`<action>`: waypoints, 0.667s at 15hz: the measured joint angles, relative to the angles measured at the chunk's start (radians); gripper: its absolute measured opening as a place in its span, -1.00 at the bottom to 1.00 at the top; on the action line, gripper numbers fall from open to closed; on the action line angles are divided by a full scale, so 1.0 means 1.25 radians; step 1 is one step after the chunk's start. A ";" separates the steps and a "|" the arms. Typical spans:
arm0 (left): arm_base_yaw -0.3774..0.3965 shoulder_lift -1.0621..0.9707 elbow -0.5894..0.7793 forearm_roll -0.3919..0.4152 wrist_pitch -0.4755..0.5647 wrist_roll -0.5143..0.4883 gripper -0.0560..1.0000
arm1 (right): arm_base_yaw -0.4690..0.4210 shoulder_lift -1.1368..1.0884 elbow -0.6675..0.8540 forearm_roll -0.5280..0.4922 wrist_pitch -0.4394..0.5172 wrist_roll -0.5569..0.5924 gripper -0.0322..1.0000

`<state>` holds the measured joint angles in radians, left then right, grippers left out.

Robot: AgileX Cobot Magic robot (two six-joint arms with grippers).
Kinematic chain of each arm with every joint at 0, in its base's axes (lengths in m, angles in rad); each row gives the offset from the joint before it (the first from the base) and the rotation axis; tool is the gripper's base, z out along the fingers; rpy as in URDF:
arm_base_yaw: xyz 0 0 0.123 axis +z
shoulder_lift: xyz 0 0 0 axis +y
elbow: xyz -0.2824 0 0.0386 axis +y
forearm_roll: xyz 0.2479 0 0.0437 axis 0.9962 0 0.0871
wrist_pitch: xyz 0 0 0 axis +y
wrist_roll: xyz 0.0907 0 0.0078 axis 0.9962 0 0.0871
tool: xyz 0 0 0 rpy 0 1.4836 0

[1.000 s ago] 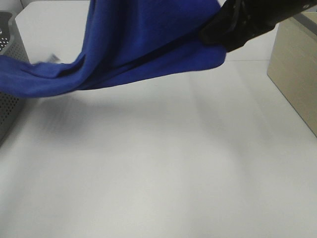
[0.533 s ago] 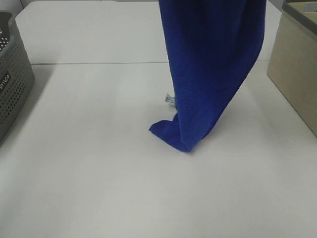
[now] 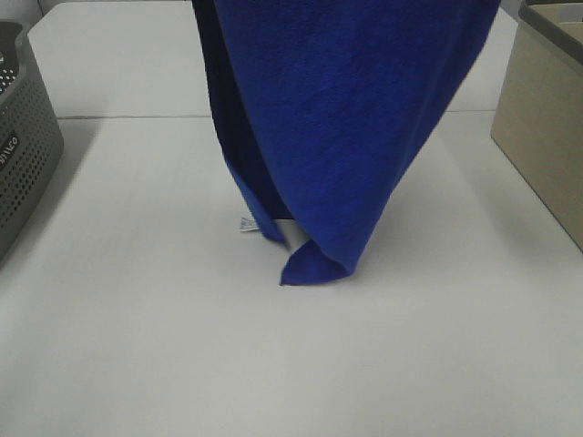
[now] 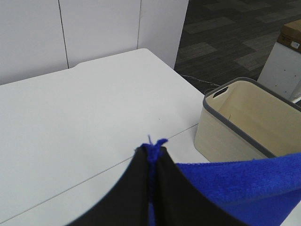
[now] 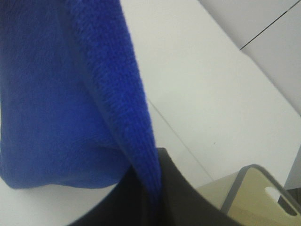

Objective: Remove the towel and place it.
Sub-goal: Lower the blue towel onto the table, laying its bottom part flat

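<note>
1. In the high view, the towel point(image 3: 346, 118) hangs from the top edge of the frame. It fills the upper middle and narrows towards the centre.
2. Its lowest corner is folded over and touches the table point(image 3: 137, 346) just below the middle of the frame. The rest of the cloth hangs clear of the surface.
3. A small pale tag point(image 3: 247, 224) peeks out at the towel's lower left edge, close to the table. I cannot tell whether it touches the table.
4. A grey perforated basket point(image 3: 23, 137) sits at the left edge of the frame. A beige bin point(image 3: 547, 127) with a grey rim sits at the right edge. Both are well apart from the towel's lowest corner.
5. On the left wrist camera, the left gripper point(image 4: 151, 149) has its black jaws pressed tight together on the towel's point(image 4: 235, 183) edge. A little blue tuft pokes out at the tips, and the cloth spreads away towards the bin point(image 4: 244, 122).
6. On the right wrist camera, the right gripper point(image 5: 153, 200) is clamped on the towel point(image 5: 56, 94) too. The thick blue hem runs straight down between the jaws, and the bin's point(image 5: 254, 197) corner shows just beside them.
</note>
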<state>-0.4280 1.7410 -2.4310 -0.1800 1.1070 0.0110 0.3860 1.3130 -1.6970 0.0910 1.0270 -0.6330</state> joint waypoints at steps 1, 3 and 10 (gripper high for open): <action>0.000 0.000 0.000 -0.002 0.000 -0.002 -0.89 | 0.000 0.000 -0.012 0.000 -0.026 -0.003 -0.94; 0.000 0.000 0.000 0.006 -0.010 -0.003 -0.89 | 0.000 0.005 -0.022 0.000 -0.098 -0.016 -0.94; 0.090 0.136 -0.003 0.094 -0.177 -0.009 -0.89 | 0.000 0.242 -0.024 -0.055 -0.455 -0.027 -0.94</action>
<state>-0.3150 1.9110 -2.4350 -0.0630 0.8860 0.0000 0.3860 1.6160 -1.7270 0.0220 0.4580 -0.6670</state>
